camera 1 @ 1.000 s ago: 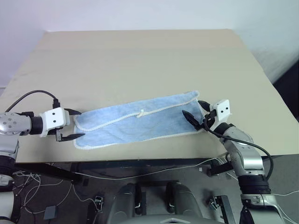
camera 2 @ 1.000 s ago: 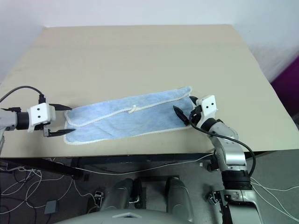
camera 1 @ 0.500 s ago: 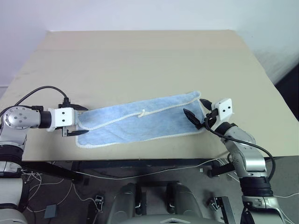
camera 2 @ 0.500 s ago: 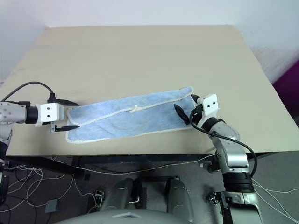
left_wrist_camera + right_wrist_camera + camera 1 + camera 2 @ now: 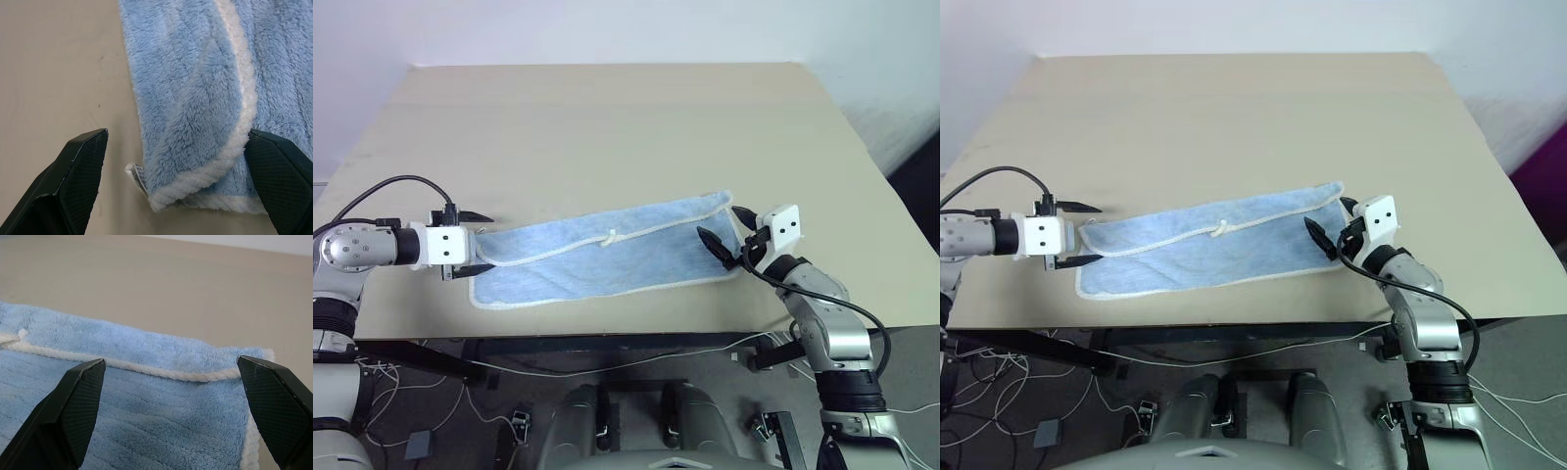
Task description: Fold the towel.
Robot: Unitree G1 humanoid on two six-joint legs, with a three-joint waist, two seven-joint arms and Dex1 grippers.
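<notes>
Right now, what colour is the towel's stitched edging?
White, against the light blue towel; its edging shows best in the left wrist view.

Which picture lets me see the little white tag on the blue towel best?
The left wrist view: the white tag pokes out right under the towel corner, between the open left gripper fingers. The eye views show the whole towel, but that tag is too small to make out there. The right wrist view shows the towel's other end.
</notes>
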